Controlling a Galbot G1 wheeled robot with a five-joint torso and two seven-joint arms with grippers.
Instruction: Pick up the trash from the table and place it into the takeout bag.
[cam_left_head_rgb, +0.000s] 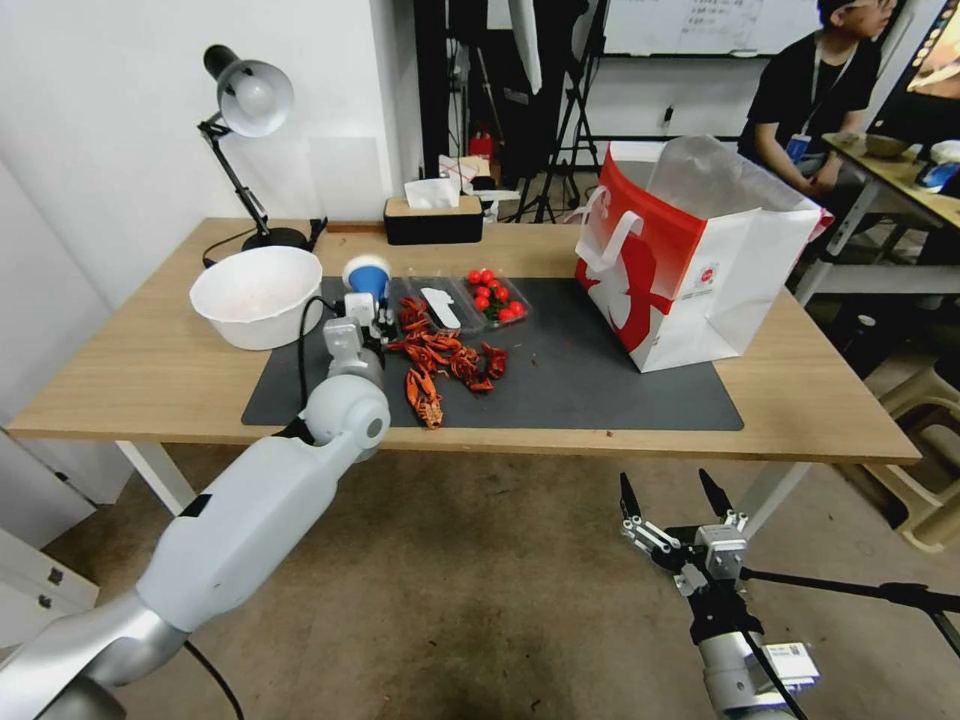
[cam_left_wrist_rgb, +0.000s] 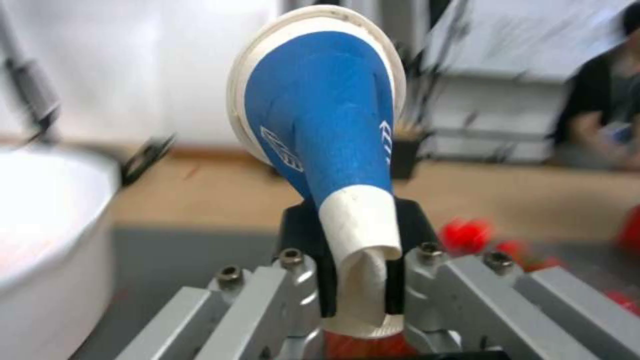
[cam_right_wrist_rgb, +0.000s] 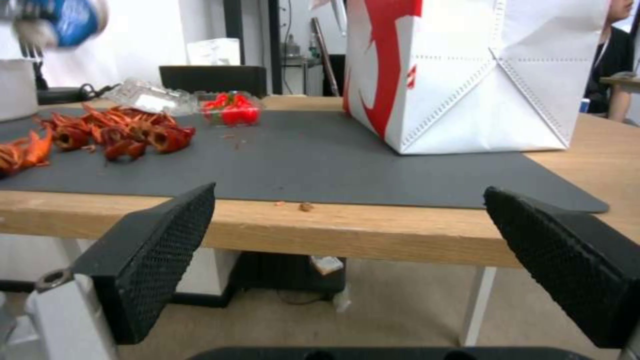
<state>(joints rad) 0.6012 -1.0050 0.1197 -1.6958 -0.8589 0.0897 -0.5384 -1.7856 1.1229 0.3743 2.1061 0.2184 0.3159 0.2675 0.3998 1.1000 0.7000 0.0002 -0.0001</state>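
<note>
White wall (cam_left_head_rgb: 120, 120), brownish floor (cam_left_head_rgb: 480, 580), perhaps carpet; tripods (cam_left_head_rgb: 570, 130) behind.

Bare dark grey mat (cam_left_head_rgb: 580, 385) between scattered red crayfish shells (cam_left_head_rgb: 445, 362) and red-and-white paper takeout bag (cam_left_head_rgb: 690, 265): open passage. Clear plastic tomato tray (cam_left_head_rgb: 497, 296) and white round bowl (cam_left_head_rgb: 257, 296) crowd the left side.

Mat (cam_left_head_rgb: 600, 390) sits center of table (cam_left_head_rgb: 130, 390). Takeout bag (cam_left_head_rgb: 700, 270) upper right on the mat; bowl (cam_left_head_rgb: 255, 295) at its left edge, shell scraps (cam_left_head_rgb: 445, 360) between. Tissue box (cam_left_head_rgb: 433, 220) and lamp (cam_left_head_rgb: 250, 150) behind, upper left.
</note>
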